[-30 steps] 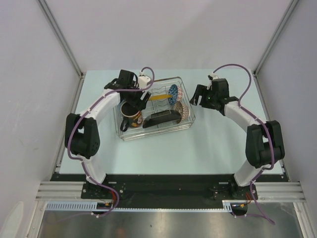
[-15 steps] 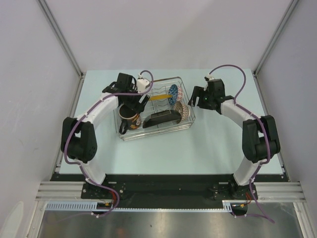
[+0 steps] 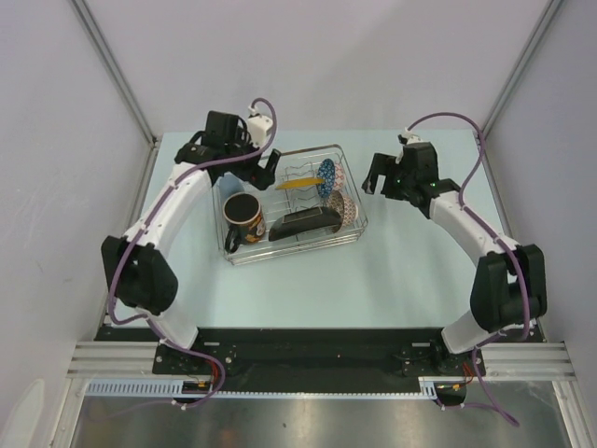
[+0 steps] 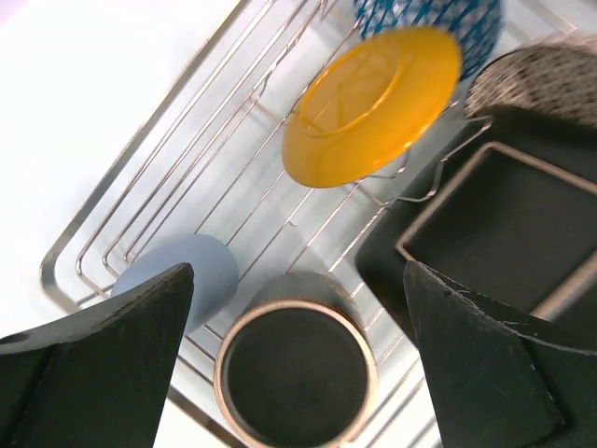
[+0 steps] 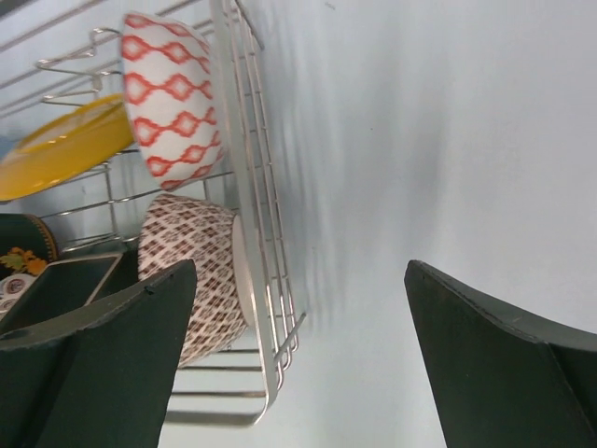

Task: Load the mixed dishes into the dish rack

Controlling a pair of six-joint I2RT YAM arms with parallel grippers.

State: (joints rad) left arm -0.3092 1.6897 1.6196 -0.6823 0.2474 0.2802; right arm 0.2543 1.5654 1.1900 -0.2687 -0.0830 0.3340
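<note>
Left tool (image 4: pixel 298 273) spread empty near mug (image 4: pixel 297 373), right tool (image 5: pixel 300 266) spread beside dish rack (image 5: pixel 252 187)

The rack (image 3: pixel 292 258) sits on the table (image 3: pixel 401 280). It holds a mug (image 3: pixel 244 214) at its left, a black plate (image 3: pixel 306 222), a yellow plate (image 3: pixel 297 184), a blue bowl (image 3: pixel 326 175) and a brown bowl (image 3: pixel 346 209). The left tool (image 3: pixel 268 168) hangs over the rack's far-left corner, and the right tool (image 3: pixel 376 177) hangs just beside its right edge.

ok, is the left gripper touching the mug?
Apart. Left wrist view: the mug stands in the dish rack, below the open left gripper, gaps visible between its rim and both fingers.
</note>
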